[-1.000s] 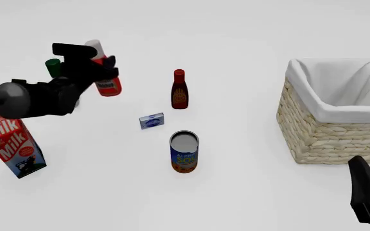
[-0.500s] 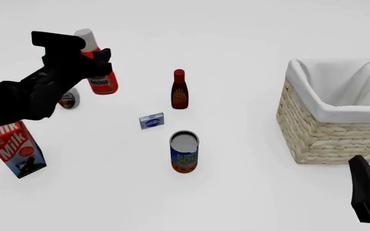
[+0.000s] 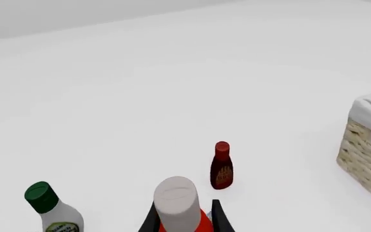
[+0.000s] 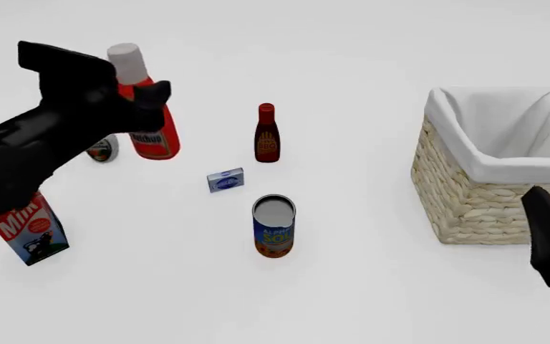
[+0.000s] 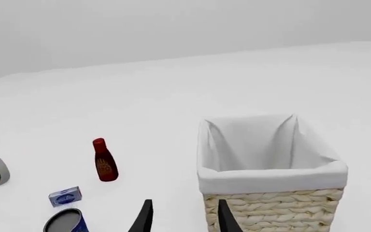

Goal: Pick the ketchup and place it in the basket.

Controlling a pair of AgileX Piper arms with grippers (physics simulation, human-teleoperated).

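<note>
My left gripper (image 4: 129,97) is shut on the ketchup (image 4: 152,136), an orange-red bottle with a white cap. It holds the bottle upright above the table at the far left. In the left wrist view the white cap of the ketchup (image 3: 177,203) sits between the two fingers (image 3: 219,217). The basket (image 4: 485,170), pale wicker with a white cloth lining, stands at the right. It also shows as the basket (image 5: 269,200) in the right wrist view. My right gripper (image 5: 182,220) is open and holds nothing, low at the near right beside the basket.
A dark red-brown bottle (image 4: 267,136) stands mid-table, with a small blue box (image 4: 225,179) and an open can (image 4: 274,226) nearer me. A milk carton (image 4: 25,229) stands at the near left. The white bottle with a green cap (image 3: 50,210) stands behind my left arm.
The left arm has carried the ketchup higher and nearer the camera, and the bottle now stands more upright. The right gripper has risen slightly.
</note>
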